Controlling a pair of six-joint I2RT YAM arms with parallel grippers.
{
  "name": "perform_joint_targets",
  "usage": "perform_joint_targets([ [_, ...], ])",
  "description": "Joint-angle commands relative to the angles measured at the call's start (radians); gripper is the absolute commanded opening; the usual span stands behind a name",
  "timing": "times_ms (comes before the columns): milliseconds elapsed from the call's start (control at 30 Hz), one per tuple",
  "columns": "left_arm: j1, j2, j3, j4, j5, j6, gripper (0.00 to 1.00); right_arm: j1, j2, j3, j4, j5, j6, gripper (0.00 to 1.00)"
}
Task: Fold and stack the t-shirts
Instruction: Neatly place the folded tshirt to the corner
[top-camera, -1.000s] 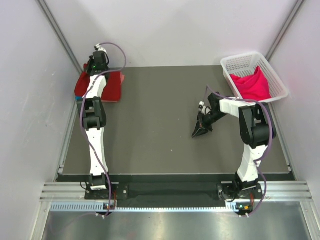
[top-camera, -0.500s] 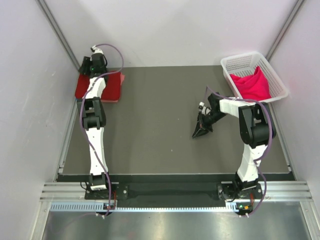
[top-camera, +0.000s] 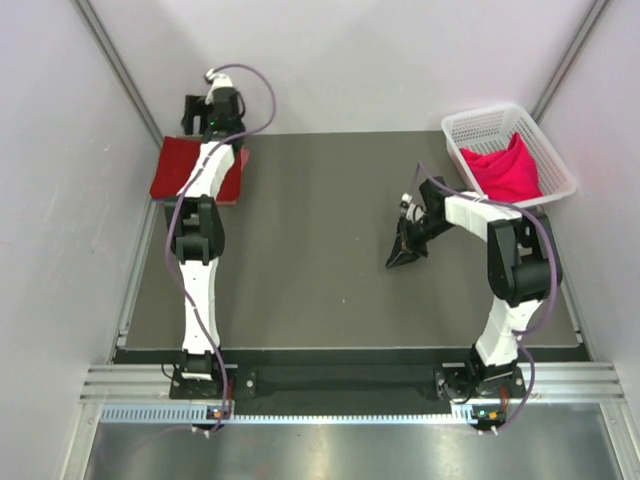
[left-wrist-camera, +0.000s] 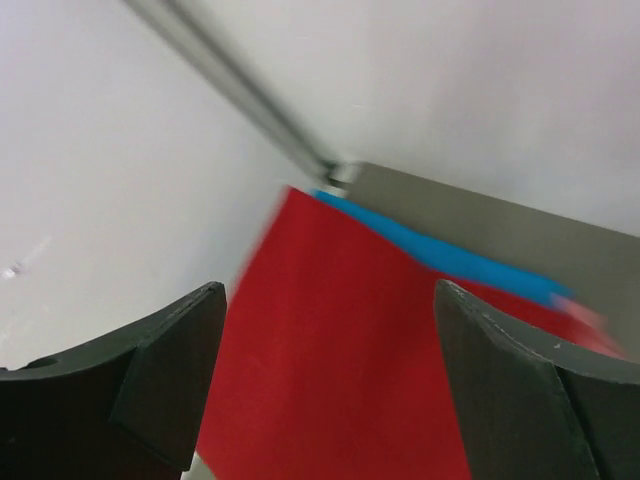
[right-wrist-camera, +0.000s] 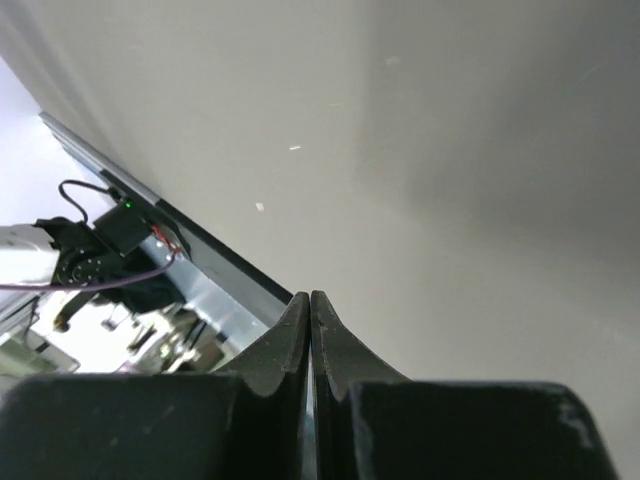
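A folded dark red t-shirt (top-camera: 190, 172) tops a stack at the table's far left corner. In the left wrist view the dark red t-shirt (left-wrist-camera: 340, 390) fills the space below the jaws, with a bright blue t-shirt (left-wrist-camera: 450, 258) and a salmon pink edge (left-wrist-camera: 588, 316) showing from under it. My left gripper (top-camera: 197, 113) (left-wrist-camera: 328, 292) hovers open above the stack's back edge, holding nothing. A hot pink t-shirt (top-camera: 505, 168) lies bunched in the white basket (top-camera: 470, 128). My right gripper (top-camera: 398, 258) (right-wrist-camera: 311, 297) is shut and empty, tip down at the table's middle right.
The basket stands at the far right corner. White walls close in on the left, back and right sides, with a metal strut (left-wrist-camera: 240, 95) running into the left corner just behind the stack. The arm bases (top-camera: 200, 370) sit at the near edge.
My left gripper has opened, let go of the dark red shirt and lifted back toward the wall. The shirt stays flat on the stack. The right arm has barely moved.
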Motion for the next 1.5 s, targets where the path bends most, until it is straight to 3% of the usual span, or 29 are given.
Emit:
perform_joint_targets([
  [0, -0.106, -0.233, -0.125, -0.115, 0.077, -0.2, 0.88, 0.008, -0.147, 0.002, 0.025, 0.039, 0.013, 0.01],
  [100, -0.263, -0.37, -0.294, -0.101, 0.123, -0.168, 0.88, 0.006, -0.234, -0.034, 0.028, 0.073, 0.017, 0.01],
  [200, -0.328, -0.425, -0.406, -0.098, 0.145, -0.168, 0.88, 0.006, -0.285, -0.065, 0.026, 0.092, 0.018, 0.01],
  [233, -0.337, -0.445, -0.401, -0.18, 0.187, -0.206, 0.86, 0.006, -0.299, -0.073, 0.029, 0.095, 0.02, 0.01],
  [300, -0.336, -0.471, -0.408, -0.234, 0.272, -0.334, 0.79, 0.006, -0.343, -0.102, 0.031, 0.104, 0.021, 0.01],
  [500, -0.286, -0.614, -0.513, -0.267, 0.539, -0.499, 0.77, 0.006, -0.449, -0.191, 0.052, 0.118, 0.049, 0.02],
  [533, -0.247, -0.634, -0.534, -0.267, 0.648, -0.578, 0.77, 0.005, -0.466, -0.198, 0.058, 0.119, 0.053, 0.02],
  [600, -0.198, -0.709, -0.632, -0.223, 0.796, -0.667, 0.74, 0.005, -0.517, -0.214, 0.057, 0.127, 0.052, 0.02],
  [633, -0.151, -0.741, -0.684, -0.186, 0.935, -0.759, 0.73, 0.005, -0.552, -0.218, 0.065, 0.13, 0.046, 0.02],
  [667, -0.132, -0.775, -0.803, -0.081, 0.999, -0.804, 0.73, 0.005, -0.57, -0.223, 0.069, 0.142, 0.043, 0.03],
  [767, -0.103, -0.901, -1.013, 0.027, 1.118, -0.954, 0.75, 0.003, -0.651, -0.258, 0.112, 0.171, 0.043, 0.04],
  [900, -0.127, -1.081, -1.249, 0.138, 1.186, -1.068, 0.76, 0.0, -0.78, -0.415, 0.248, 0.179, 0.124, 0.05],
  [1033, -0.211, -1.279, -1.479, 0.173, 1.15, -1.148, 0.79, -0.001, -0.955, -0.577, 0.414, 0.193, 0.208, 0.1],
  [1133, -0.259, -1.474, -1.669, 0.192, 1.073, -1.22, 0.8, -0.001, -1.171, -0.691, 0.495, 0.254, 0.271, 0.2],
  [1233, -0.265, -1.703, -1.861, 0.19, 1.036, -1.33, 0.81, -0.004, -1.317, -0.797, 0.534, 0.321, 0.322, 0.43],
  [1267, -0.265, -1.764, -1.951, 0.172, 1.031, -1.359, 0.82, -0.003, -1.349, -0.847, 0.539, 0.338, 0.332, 0.56],
  [1333, -0.265, -1.956, -2.069, 0.149, 1.031, -1.431, 0.82, -0.003, -1.417, -0.901, 0.549, 0.345, 0.365, 0.71],
  [1367, -0.265, -2.02, -2.099, 0.099, 1.028, -1.452, 0.82, -0.003, -1.435, -0.956, 0.552, 0.348, 0.378, 0.85],
  [1467, -0.265, -2.289, -2.206, -0.006, 1.031, -1.525, 0.83, -0.004, -1.508, -1.083, 0.597, 0.329, 0.397, 1.0],
])
